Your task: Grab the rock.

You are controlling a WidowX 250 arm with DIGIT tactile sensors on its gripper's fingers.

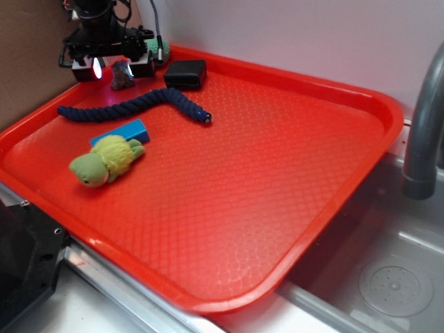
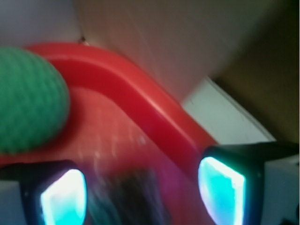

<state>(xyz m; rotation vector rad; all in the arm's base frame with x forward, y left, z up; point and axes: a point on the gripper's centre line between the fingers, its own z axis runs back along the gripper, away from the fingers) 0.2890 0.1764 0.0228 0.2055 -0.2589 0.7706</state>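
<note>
We found the gripper [image 1: 116, 68] lowered at the tray's [image 1: 297, 200] far corner, fingers spread astride the rock [image 1: 122, 75], contact indiscernible.

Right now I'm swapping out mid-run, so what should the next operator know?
Gripper: open at the tray's far left corner, fingers straddling the rock, no closed grip visible.
Rock: on the tray between the fingers, near the black box; the green knitted ball sits just behind.
Done: approach and alignment.
Left: close on the rock and lift; the wrist view is too blurred to confirm contact.
</note>
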